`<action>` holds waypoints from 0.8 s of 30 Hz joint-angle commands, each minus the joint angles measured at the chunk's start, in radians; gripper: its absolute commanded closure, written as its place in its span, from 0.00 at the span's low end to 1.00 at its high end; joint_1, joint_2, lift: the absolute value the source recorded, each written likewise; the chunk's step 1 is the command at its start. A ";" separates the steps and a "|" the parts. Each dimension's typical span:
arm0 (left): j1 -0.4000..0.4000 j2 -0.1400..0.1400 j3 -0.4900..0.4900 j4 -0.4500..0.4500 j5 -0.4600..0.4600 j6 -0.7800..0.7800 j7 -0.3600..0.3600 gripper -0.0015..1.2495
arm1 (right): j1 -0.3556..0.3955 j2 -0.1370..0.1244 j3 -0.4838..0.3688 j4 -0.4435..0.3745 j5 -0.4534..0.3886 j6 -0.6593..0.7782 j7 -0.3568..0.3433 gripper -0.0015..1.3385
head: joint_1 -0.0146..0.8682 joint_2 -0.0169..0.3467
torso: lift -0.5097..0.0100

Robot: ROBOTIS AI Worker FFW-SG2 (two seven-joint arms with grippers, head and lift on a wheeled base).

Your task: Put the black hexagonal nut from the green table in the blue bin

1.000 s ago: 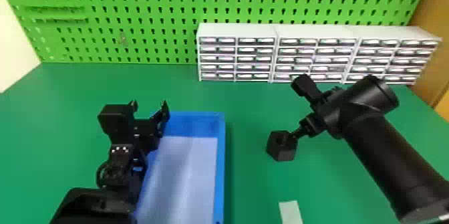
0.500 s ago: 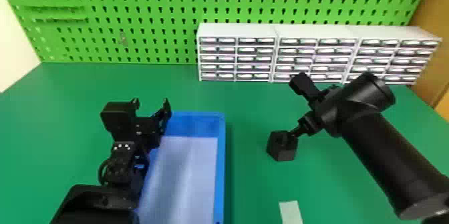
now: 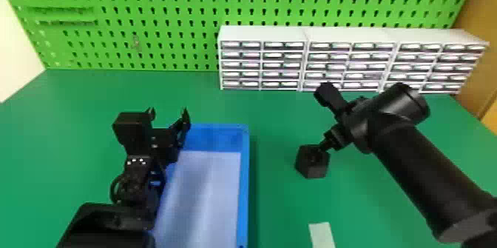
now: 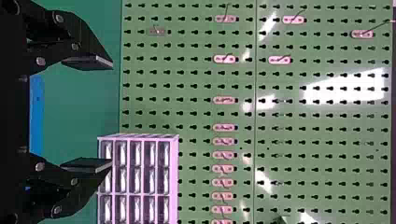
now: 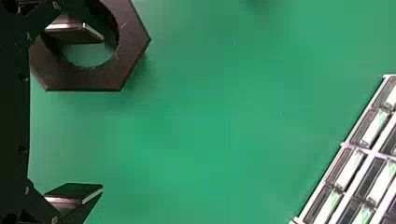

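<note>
One pale strip (image 3: 321, 235) lies near the black nut (image 3: 312, 167); left gripper (image 3: 168, 111) and right gripper (image 3: 321, 120) have released jaws.

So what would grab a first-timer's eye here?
Likely the bright green pegboard across the back, with white drawer units before it. Then the right gripper, one finger at the hole of the black hexagonal nut on the green table, right of the blue bin.

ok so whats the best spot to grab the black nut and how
I'd pinch the black nut by its ring wall, coming from above, one finger inside the hole and one outside a flat side: it lies flat with its wide hole facing up.
</note>
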 commanded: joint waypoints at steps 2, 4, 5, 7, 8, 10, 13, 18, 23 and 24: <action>-0.004 0.000 -0.002 0.002 0.000 -0.002 0.000 0.41 | 0.001 0.005 0.022 0.020 -0.027 -0.005 -0.009 0.13 | 0.76 0.20 | 0.80; -0.005 0.000 -0.002 0.002 0.000 -0.002 0.000 0.41 | 0.003 0.005 0.025 0.026 -0.032 -0.008 -0.012 0.13 | 0.76 0.20 | 0.80; -0.004 0.000 -0.002 0.002 0.000 -0.002 0.000 0.41 | 0.004 0.005 0.027 0.030 -0.032 -0.008 -0.012 0.13 | 0.76 0.20 | 0.80; -0.004 0.000 -0.002 0.002 0.000 -0.003 0.000 0.41 | 0.007 0.005 0.028 0.031 -0.033 -0.008 -0.014 0.13 | 0.76 0.20 | 0.80; -0.004 0.000 -0.001 0.002 0.000 -0.003 0.000 0.41 | 0.009 0.003 0.030 0.033 -0.033 -0.010 -0.015 0.13 | 0.76 0.20 | 0.80; -0.002 0.000 -0.001 0.002 0.002 -0.003 0.000 0.41 | 0.009 0.005 0.030 0.040 -0.033 -0.011 -0.015 0.13 | 0.76 0.20 | 0.80; -0.004 0.000 -0.001 0.002 0.002 -0.003 0.000 0.41 | 0.009 0.003 0.033 0.054 -0.036 -0.016 -0.018 0.13 | 0.76 0.20 | 0.80; -0.004 0.000 -0.001 0.002 0.002 -0.005 0.000 0.41 | 0.012 0.003 0.040 0.063 -0.041 -0.019 -0.020 0.13 | 0.76 0.20 | 0.80; -0.002 0.000 0.002 0.002 0.002 -0.006 0.000 0.41 | 0.016 0.002 0.045 0.069 -0.043 -0.017 -0.021 0.19 | 0.76 0.20 | 0.80; -0.002 0.002 0.002 0.002 0.002 -0.006 0.000 0.41 | 0.016 0.000 0.045 0.069 -0.043 -0.017 -0.021 0.23 | 0.76 0.20 | 0.80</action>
